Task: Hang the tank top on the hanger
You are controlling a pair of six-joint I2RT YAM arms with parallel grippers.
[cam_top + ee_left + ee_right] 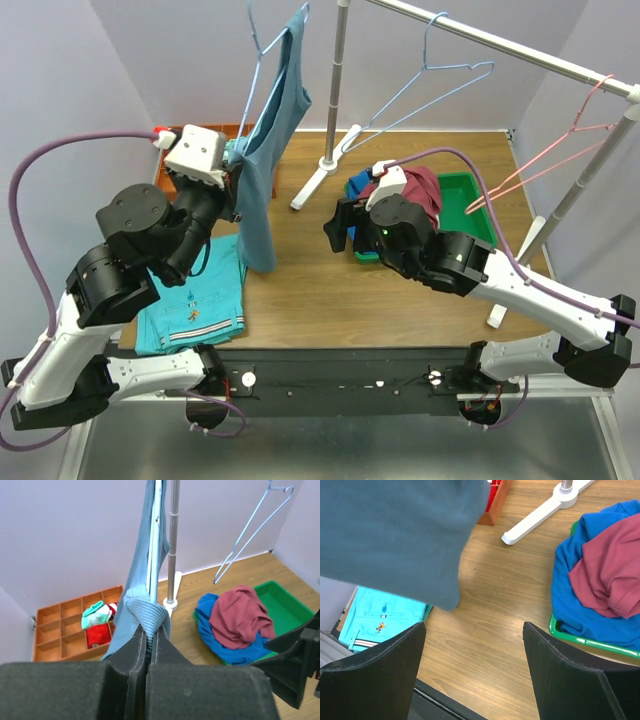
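The slate-blue tank top hangs in the air over the table's left half, draped along a light-blue wire hanger that stands tilted up. My left gripper is shut on a bunched fold of the tank top; the hanger's wire runs up inside the cloth. Whether the jaws also pinch the wire is hidden. My right gripper is open and empty over the bare wood, to the right of the tank top's lower hem. It also shows in its own wrist view.
A second light-blue hanger and a pink-red hanger hang on the rail, whose pole stands mid-table. A green bin holds a maroon shirt and a royal-blue garment. Teal shorts lie front left; an orange organiser stands back left.
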